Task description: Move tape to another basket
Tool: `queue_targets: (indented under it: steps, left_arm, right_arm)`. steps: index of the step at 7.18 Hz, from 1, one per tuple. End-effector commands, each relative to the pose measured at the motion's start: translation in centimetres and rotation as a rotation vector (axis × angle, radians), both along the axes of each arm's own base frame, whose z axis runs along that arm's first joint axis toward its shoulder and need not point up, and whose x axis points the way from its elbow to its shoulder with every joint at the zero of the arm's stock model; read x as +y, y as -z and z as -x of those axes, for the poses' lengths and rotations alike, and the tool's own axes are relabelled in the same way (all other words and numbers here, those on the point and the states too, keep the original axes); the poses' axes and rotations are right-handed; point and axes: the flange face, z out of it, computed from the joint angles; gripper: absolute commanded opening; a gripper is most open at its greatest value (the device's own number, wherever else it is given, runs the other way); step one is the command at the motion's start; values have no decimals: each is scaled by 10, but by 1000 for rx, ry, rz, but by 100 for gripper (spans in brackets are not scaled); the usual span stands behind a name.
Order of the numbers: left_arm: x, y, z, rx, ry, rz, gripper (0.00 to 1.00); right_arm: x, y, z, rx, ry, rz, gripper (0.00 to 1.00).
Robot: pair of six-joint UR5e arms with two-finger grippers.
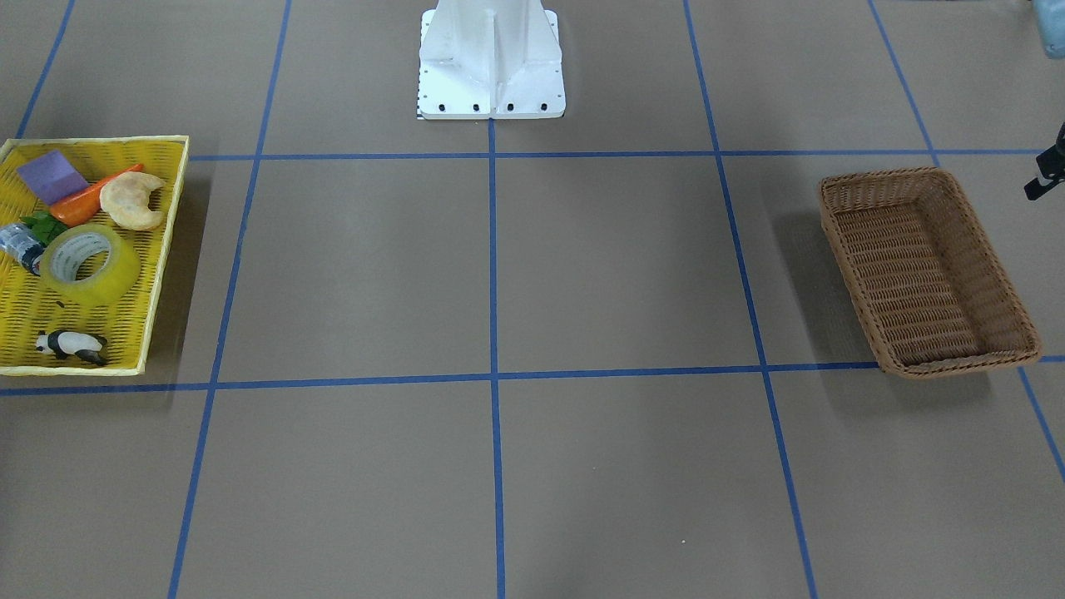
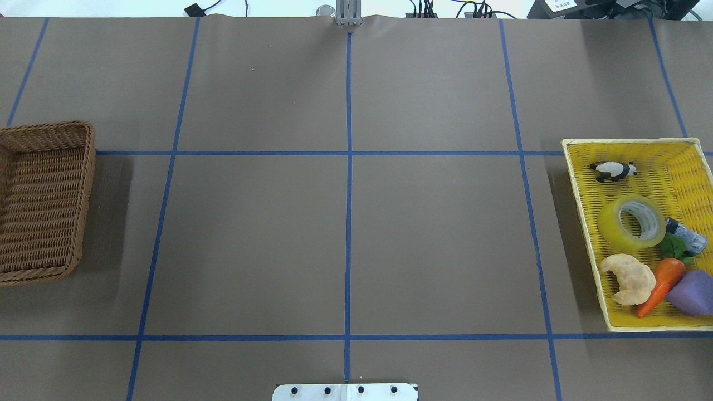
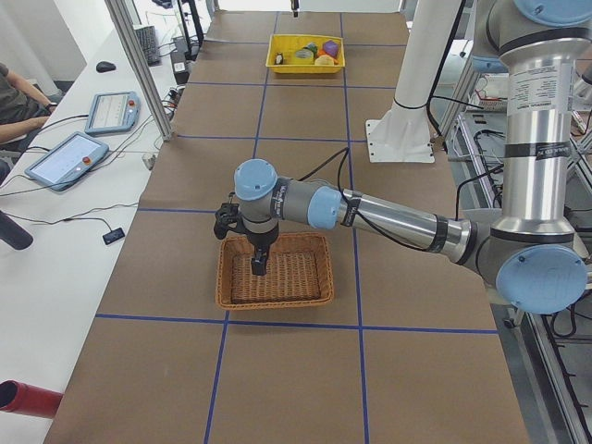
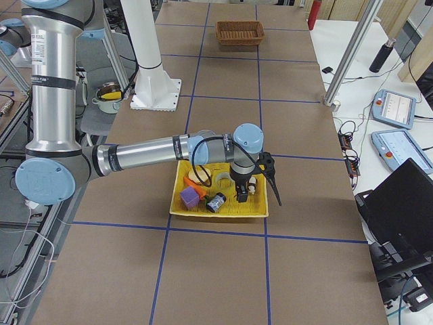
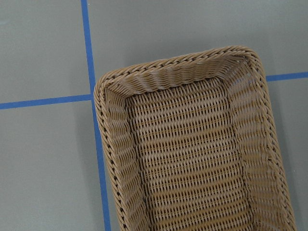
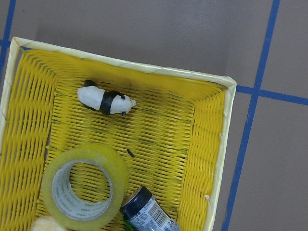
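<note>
The tape [image 2: 633, 223], a yellow translucent roll with a white core, lies flat in the yellow mesh basket [image 2: 586, 234] on the robot's right. It also shows in the front view [image 1: 90, 263] and the right wrist view [image 6: 84, 186]. The brown wicker basket [image 2: 44, 200] stands empty on the robot's left, and fills the left wrist view [image 5: 192, 159]. My right gripper [image 4: 242, 196] hangs above the yellow basket, over its end near the tape. My left gripper [image 3: 260, 268] hangs above the wicker basket. I cannot tell whether either gripper is open or shut.
In the yellow basket with the tape lie a panda figure [image 2: 613, 170], a small bottle [image 2: 688, 236], a croissant [image 2: 629, 278], a carrot [image 2: 660, 284] and a purple block [image 2: 690, 292]. The white robot base [image 1: 491, 58] stands at the table's middle edge. Blue tape lines grid the brown table.
</note>
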Motion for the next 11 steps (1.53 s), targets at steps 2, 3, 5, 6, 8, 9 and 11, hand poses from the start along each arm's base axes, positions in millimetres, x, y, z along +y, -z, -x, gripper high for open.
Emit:
queue_targets:
  steps: [2, 3, 5, 6, 8, 9, 11]
  left_arm:
    - [0, 0, 0, 0, -1, 0, 98]
    - [0, -1, 0, 0, 0, 3, 98]
    - [0, -3, 0, 1, 0, 6, 98]
    - [0, -3, 0, 1, 0, 6, 98]
    - [0, -3, -1, 1, -2, 7, 98]
    - [-1, -10, -1, -1, -4, 19, 98]
    - [-2, -10, -2, -1, -6, 18, 98]
  right_arm:
    - [-16, 9, 8, 6, 16, -30, 100]
    - [-16, 7, 10, 6, 19, -25, 100]
    - [-17, 18, 43, -8, 87, -81, 100]
    - [-18, 20, 63, -7, 121, -151, 100]
    - [-13, 19, 88, -13, 170, -212, 100]
    - [-14, 5, 100, 20, 193, -241, 100]
    - [-14, -22, 124, 17, 230, -319, 100]
